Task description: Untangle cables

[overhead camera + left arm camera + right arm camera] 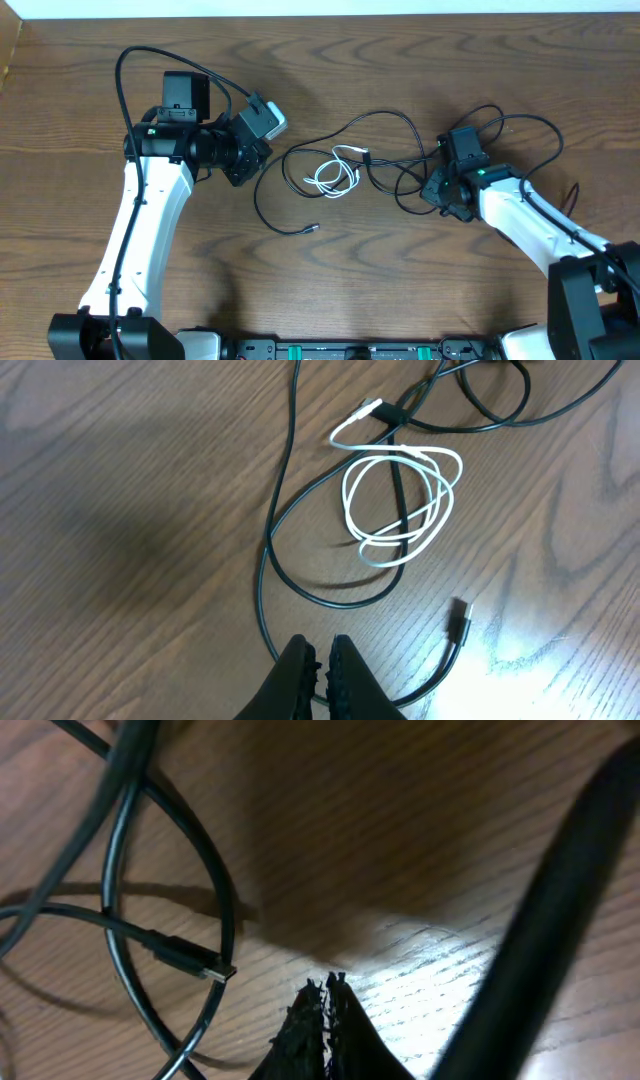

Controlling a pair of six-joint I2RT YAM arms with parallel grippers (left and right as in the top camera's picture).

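The left gripper [320, 652] is seen with its fingers close together high over the wooden table [400, 290]. A black cord [268, 560] runs along the table below the tips. Just beyond, at the table's middle, the white cord [345, 490] lies in a loose coil and is crossed by a black cord. Further right, tangled black loops [385, 114] are spread toward the right gripper [325, 995]. Its fingers are closed on nothing visible, and a black plug end [195, 960] lies near them.

A brown wood-grain surface [400, 290] is seen, on which thin black cords [257, 205] are spread in loose loops, with a short white cord [335, 178] coiled among them.
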